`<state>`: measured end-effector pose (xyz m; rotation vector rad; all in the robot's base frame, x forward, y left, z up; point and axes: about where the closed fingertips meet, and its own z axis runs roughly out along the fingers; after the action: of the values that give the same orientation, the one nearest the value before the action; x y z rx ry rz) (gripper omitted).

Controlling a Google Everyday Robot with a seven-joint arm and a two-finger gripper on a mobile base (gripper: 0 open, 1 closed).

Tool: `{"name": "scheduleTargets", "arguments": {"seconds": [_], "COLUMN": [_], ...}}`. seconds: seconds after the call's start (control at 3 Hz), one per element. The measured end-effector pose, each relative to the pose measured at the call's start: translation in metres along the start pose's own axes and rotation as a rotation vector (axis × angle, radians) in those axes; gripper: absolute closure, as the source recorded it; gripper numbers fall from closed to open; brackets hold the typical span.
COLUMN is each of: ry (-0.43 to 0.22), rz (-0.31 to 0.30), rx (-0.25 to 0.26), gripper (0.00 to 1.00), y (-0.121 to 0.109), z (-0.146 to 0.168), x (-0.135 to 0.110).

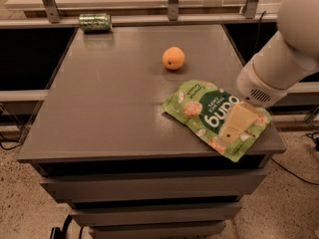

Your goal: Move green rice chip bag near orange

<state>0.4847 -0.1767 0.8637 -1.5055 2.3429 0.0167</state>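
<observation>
Green metal can (94,22): on its side, back-left corner of flat grey surface (109,98). Small round orange fruit (173,58): mid-rear, apart from pouch. Light-green crinkly chip pouch (209,116): flat, front right, by surface edge. My cream gripper (234,126): over pouch's right half. Whether jaws wide or narrow: cannot tell.

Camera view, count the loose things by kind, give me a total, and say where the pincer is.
Chip bags: 1, the green rice chip bag
Fruit: 1, the orange
Cans: 1, the green can, lying on its side at the far left
Total: 3
The pincer is over the bag's right part, near the front right corner of the table.
</observation>
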Motion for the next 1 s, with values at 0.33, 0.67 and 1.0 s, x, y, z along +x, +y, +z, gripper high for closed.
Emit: {"name": "scheduleTargets", "arguments": {"seconds": [0.33, 0.67, 1.0], "ry": [-0.026, -0.058, -0.071], "rz": [0.011, 0.018, 0.018], "rx": [-0.063, -0.119, -0.129], "gripper": [0.00, 0.18, 0.41], "y": [0.014, 0.026, 0.027], "z": [0.038, 0.062, 0.062], "x": [-0.008, -0.016, -0.019]}}
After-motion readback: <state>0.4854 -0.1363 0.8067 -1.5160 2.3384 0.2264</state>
